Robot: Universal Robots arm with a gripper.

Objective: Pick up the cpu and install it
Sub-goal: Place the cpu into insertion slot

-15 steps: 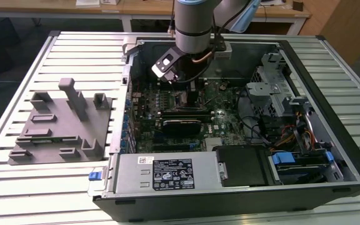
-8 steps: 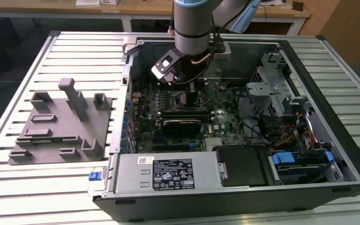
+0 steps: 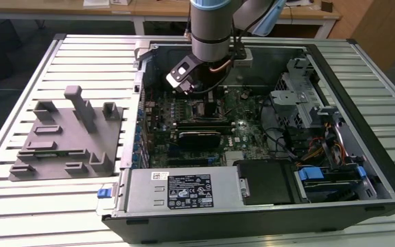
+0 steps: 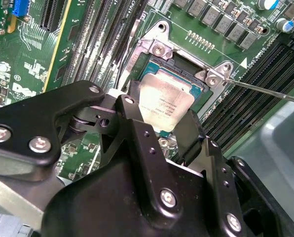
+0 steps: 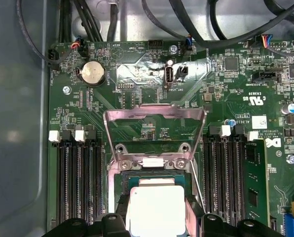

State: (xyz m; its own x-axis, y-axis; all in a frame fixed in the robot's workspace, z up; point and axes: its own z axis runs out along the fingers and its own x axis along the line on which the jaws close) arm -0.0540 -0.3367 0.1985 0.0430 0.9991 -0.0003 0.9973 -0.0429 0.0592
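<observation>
Hidden: the cpu's point(image 4: 166, 101) near edge sits behind the gripper point(image 4: 159, 118) body, and its seating is unclear, perhaps not fully down.
Arm: the arm point(image 3: 211, 31) points straight down into the open computer case point(image 3: 266, 221).
Gripper: clamped on the cpu's opposite edges.
Cpu: at the socket point(image 4: 184, 74), beside the raised load plate point(image 5: 154, 116).

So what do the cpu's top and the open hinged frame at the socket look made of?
The cpu: pale silver top, matte metal by its dull, even sheen. The hinged frame: bare metal, likely steel, shinier, with bright glints along its edges.
</observation>
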